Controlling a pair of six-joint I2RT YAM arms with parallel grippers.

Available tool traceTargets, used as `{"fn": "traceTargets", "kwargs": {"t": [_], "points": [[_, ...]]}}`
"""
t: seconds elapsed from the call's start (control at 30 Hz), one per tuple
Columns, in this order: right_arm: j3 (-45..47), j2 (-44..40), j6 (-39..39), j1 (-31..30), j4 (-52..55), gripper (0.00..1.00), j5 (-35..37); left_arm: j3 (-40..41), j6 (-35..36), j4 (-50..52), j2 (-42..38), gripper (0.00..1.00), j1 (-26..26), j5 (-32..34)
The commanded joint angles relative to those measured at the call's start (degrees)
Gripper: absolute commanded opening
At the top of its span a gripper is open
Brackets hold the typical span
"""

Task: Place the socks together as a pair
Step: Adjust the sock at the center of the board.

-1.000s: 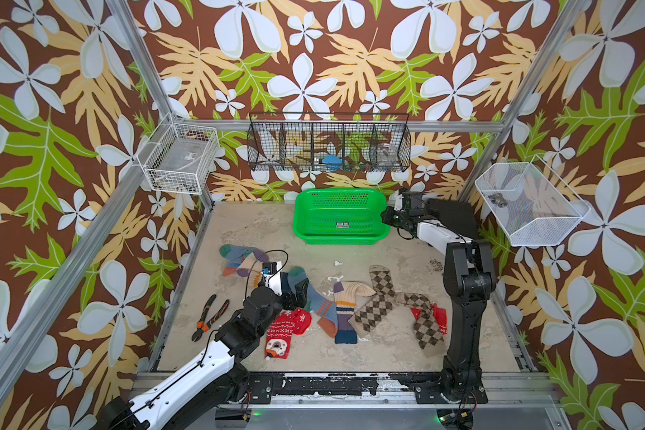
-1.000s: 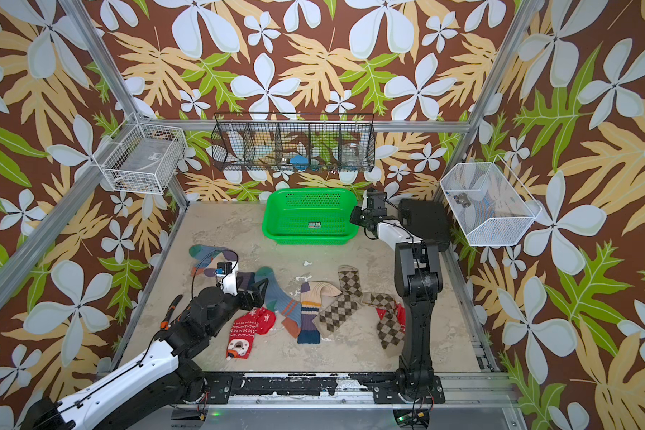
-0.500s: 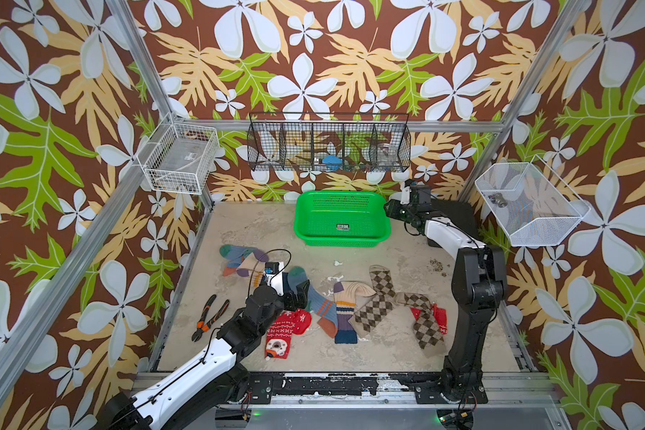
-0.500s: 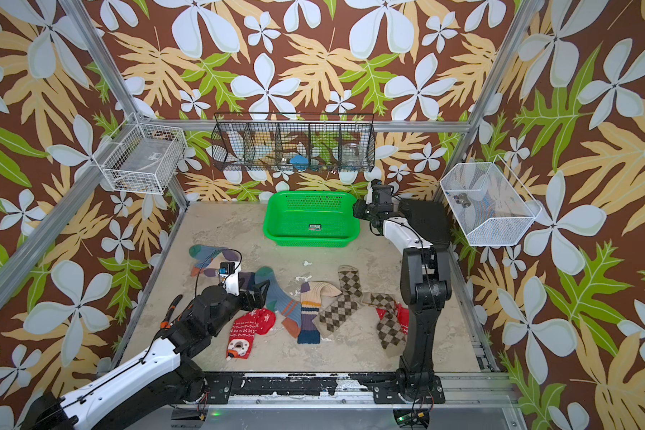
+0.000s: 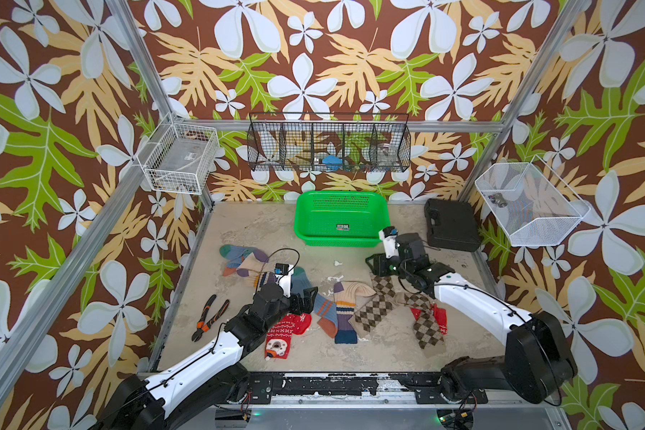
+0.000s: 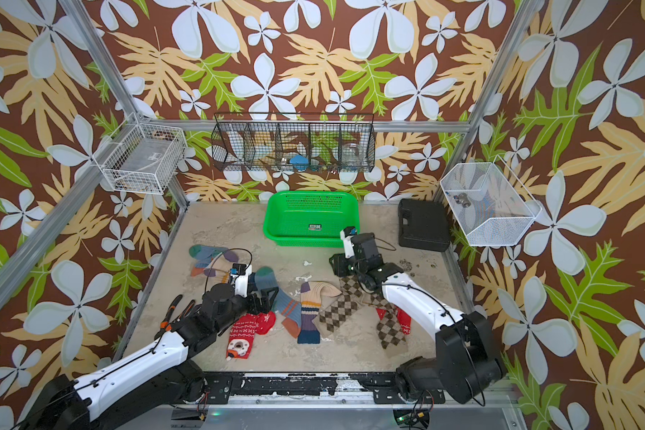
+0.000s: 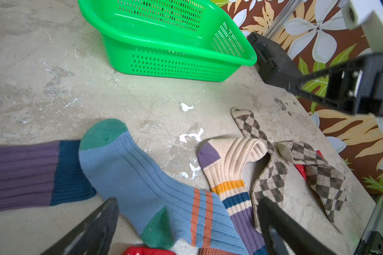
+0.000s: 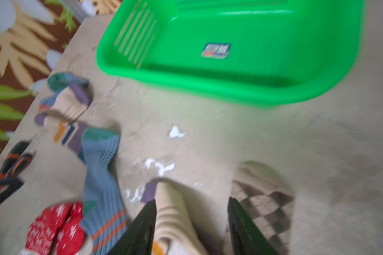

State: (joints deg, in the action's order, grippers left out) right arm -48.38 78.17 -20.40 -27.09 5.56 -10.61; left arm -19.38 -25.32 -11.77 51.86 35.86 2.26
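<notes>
Pliers (image 5: 209,316) lying by surface (image 5: 261,231) left edge. Left pincer (image 5: 308,299) hanging released over blue-grey sock (image 5: 323,311), front-centre. Socks (image 5: 345,312) stringing toward right edge. Right pincer (image 5: 374,265) hovering released above argyle sock (image 5: 369,316). Bare strip running to green basket (image 5: 341,223) at back edge.

Both arms reach in toward the middle, each with its jaws apart.

The left arm (image 5: 211,352) stretches low and diagonally forward from its base. The left gripper (image 5: 307,301) points ahead, its jaws spread wide with nothing clamped between them. The right arm (image 5: 477,305) doubles back at a bulky raised elbow and slopes inward and down. The right gripper (image 5: 373,265) tips downward, jaws parted less widely and gripping nothing; its wrist view is blurred.
</notes>
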Motion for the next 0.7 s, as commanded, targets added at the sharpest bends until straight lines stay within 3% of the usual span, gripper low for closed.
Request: {"fn": "traceTargets", "kwargs": {"t": [0.0,0.23,0.53,0.67], "points": [[5.5,-2.7,-3.0,-4.0,-1.3,0.54,1.1,1.9,-1.9,-3.3,1.3,1.0,0.1,-2.0],[13.5,-6.2,-8.3,-5.4,-8.4,0.55,-3.3,5.1,-4.2,-8.1,4.3,1.0,0.1,-5.1],[14.1,2.0,-12.4,-7.8,-18.2,0.58,-8.3,8.9,-10.8,-15.9,7.0,1.0,0.1,-3.4],[12.9,6.3,-12.1,-7.8,-19.5,0.51,-7.2,9.3,-12.0,-20.1,11.0,0.99,0.1,-3.0]]}}
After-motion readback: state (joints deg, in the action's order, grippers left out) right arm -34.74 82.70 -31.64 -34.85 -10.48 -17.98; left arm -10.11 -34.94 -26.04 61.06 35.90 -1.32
